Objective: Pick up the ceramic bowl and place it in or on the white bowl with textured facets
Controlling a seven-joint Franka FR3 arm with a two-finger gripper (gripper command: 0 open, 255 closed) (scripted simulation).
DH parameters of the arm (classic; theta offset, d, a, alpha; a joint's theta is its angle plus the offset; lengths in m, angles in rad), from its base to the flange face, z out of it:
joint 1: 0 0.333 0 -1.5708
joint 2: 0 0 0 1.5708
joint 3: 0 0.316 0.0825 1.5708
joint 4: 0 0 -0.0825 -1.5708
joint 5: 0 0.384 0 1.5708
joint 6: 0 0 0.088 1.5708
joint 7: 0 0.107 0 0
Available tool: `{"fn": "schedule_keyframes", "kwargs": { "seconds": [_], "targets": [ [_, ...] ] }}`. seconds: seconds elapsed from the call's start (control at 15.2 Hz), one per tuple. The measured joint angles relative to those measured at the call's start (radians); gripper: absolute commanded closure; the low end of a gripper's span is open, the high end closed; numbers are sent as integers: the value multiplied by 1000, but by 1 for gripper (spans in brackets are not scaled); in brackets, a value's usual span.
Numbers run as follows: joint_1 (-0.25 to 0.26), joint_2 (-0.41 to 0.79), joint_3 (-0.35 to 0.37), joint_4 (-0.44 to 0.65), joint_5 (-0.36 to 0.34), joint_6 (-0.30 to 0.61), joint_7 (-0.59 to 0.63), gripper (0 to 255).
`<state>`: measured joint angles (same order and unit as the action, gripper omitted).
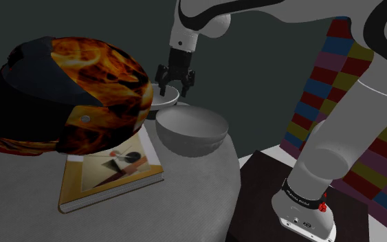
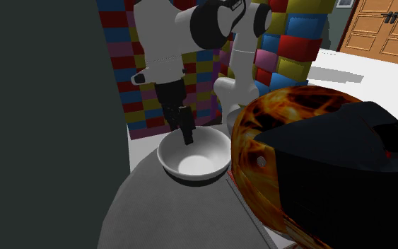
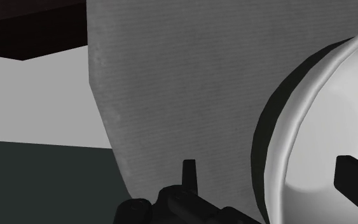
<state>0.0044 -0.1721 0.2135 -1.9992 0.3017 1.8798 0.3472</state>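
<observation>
Wrist view shows you the gripper (image 3: 263,164) wide open and holding nothing. One finger hangs over the inside of the white bowl (image 3: 327,121) and the other stands outside its rim; neither touches it. That bowl sits on the grey table (image 1: 185,203). In the shoulder view the grey target bowl (image 1: 192,129) is just beside it, at its 4 o'clock. The wall between your fingers is thin and sloped, so if you close too high the rim may slip out or the bowl may tip. The flame-painted helmet (image 1: 68,89) bulks at the white bowl's 9 o'clock, and a wide swing could clip it. If you carry the white bowl low, it could knock the target's rim and shove it toward the table edge at its 3 o'clock.
</observation>
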Motion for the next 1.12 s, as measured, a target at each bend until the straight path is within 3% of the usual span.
{"fn": "schedule_keyframes", "kwargs": {
  "seconds": [0.33,0.4,1.12],
  "targets": [
    [0,1,0,-2,0,3,0,0],
    [0,1,0,-2,0,3,0,255],
    [0,1,0,5,-1,-4,2,255]
  ]
}}
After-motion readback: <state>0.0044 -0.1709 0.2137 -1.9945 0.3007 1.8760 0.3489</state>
